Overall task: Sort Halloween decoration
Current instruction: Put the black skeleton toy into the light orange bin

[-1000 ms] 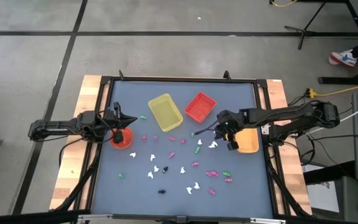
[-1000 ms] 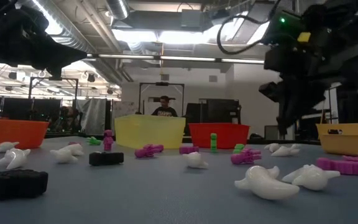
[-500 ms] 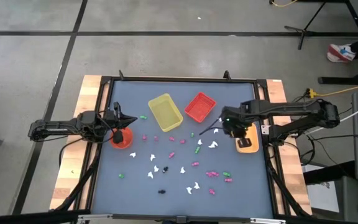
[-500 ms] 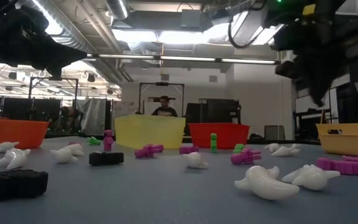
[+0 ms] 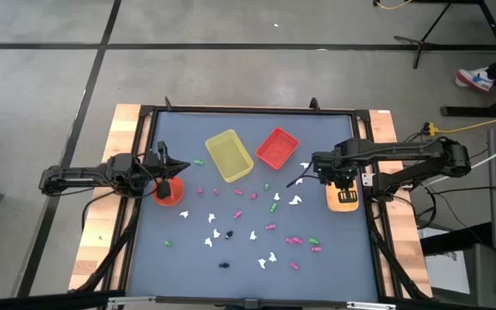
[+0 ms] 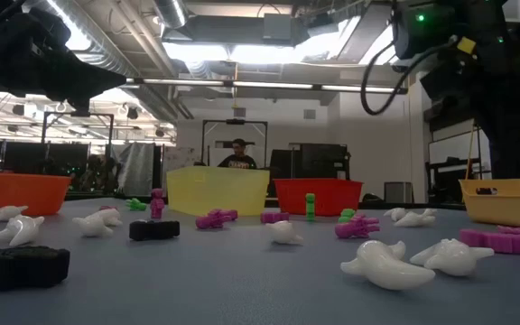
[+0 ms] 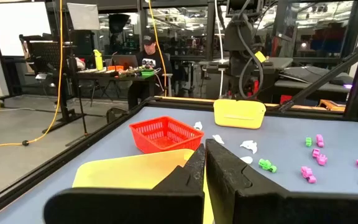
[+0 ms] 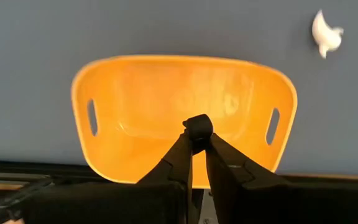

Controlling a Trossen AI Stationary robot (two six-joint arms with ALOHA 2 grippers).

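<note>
Tiny white, pink, green and black trinkets (image 5: 250,226) lie scattered on the blue-grey table top; in the low view they lie both near and far. My right gripper (image 5: 343,177) hangs over the orange tray (image 5: 344,200) at the table's right edge, shut on a small black trinket (image 8: 197,127). My left gripper (image 5: 164,170) waits shut above the orange bowl (image 5: 169,193) at the left edge; its shut fingers (image 7: 205,163) hold nothing that I can see. My right gripper (image 8: 196,142) pinches the black trinket between its two fingertips, only at their free ends. The fingers point down from above. The trinket is lifted clear, over the inside of the orange tray (image 8: 142,106).
A yellow bin (image 5: 229,156) and a red bin (image 5: 276,148) stand side by side on the table's far half. A white trinket (image 8: 325,32) lies just beside the tray. A raised black frame (image 5: 370,215) borders the table. A person sits in the room behind (image 6: 238,155).
My right gripper has moved from above the scattered trinkets toward the table's right edge and now hangs over the orange tray, having turned on the way. It carries the black trinket with it. The left arm has kept still.
</note>
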